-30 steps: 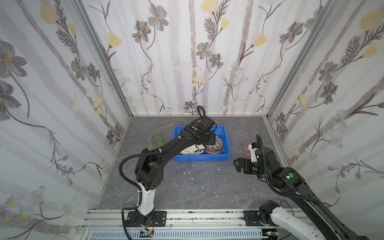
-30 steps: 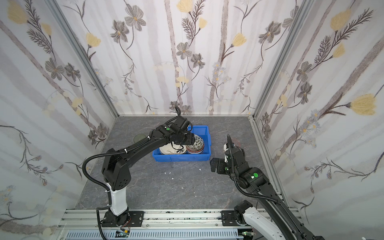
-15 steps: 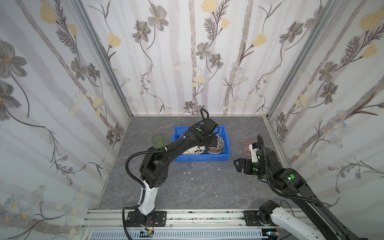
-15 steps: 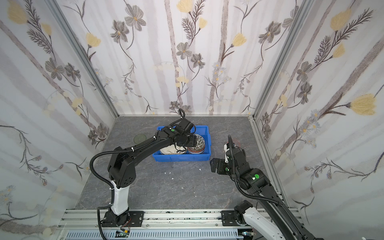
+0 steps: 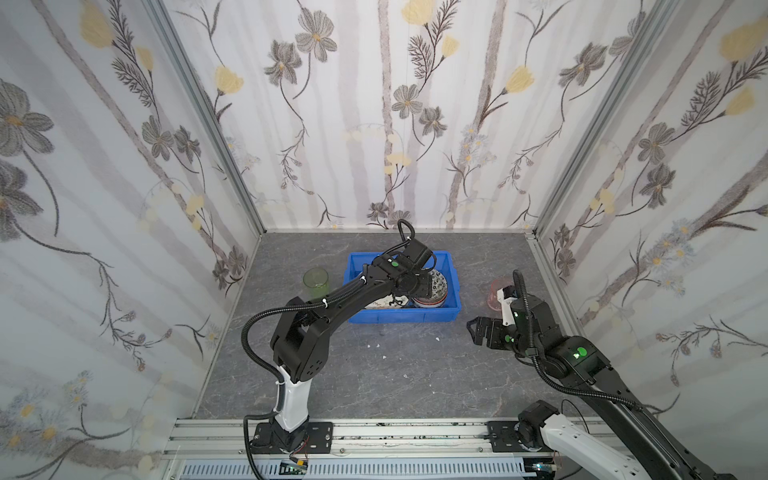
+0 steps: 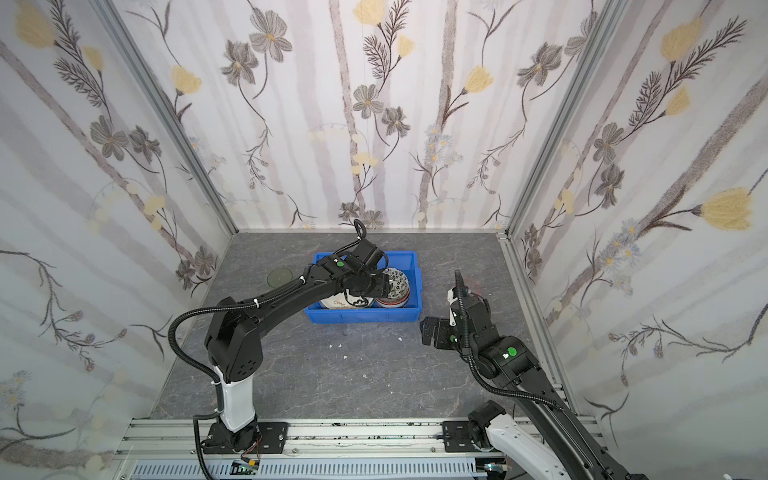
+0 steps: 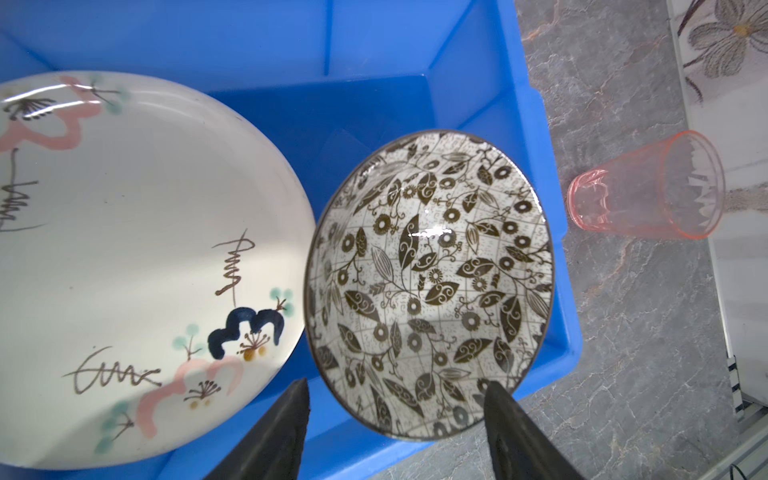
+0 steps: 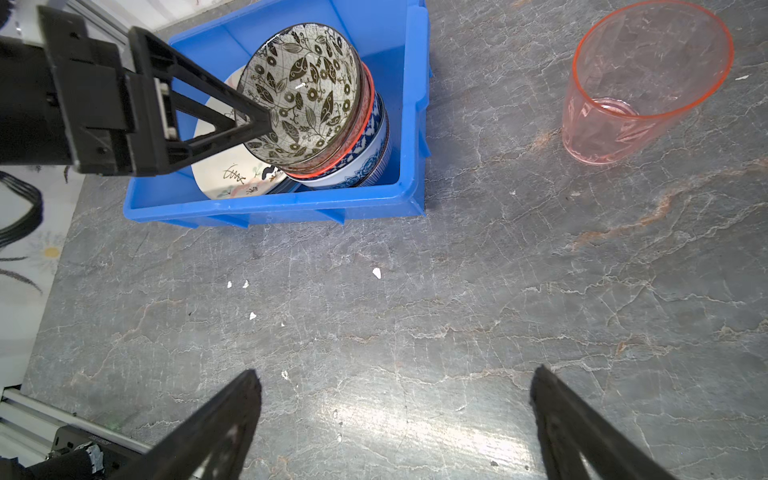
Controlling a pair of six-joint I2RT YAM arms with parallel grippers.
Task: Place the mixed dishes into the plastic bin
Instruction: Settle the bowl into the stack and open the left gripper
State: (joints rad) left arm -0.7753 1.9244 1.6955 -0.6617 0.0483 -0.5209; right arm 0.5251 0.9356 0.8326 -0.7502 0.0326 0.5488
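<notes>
The blue plastic bin (image 5: 403, 328) (image 6: 361, 318) stands mid-table. A cream plate (image 7: 124, 249) (image 8: 224, 174) lies in it beside a stack of bowls. The black-white leaf bowl (image 7: 428, 282) (image 8: 303, 87) sits tilted on top of the stack, over a blue-white bowl (image 8: 365, 162). My left gripper (image 7: 399, 384) (image 8: 266, 120) hovers open at that bowl's near rim, its fingers wide apart. A green tumbler (image 5: 316, 279) stands left of the bin and a pink tumbler (image 8: 640, 83) (image 7: 648, 187) to its right. My right gripper (image 8: 395, 382) (image 5: 473, 330) hangs open over bare table, nearer than the pink tumbler.
Small white chips (image 8: 376, 273) lie on the grey stone-look table in front of the bin. Flowered walls close in the left, back and right sides. An aluminium rail (image 5: 374, 436) with both arm bases runs along the front edge.
The left arm has sunk slightly over the bin, with its jaws equally wide throughout. The right arm has stayed where it was.
</notes>
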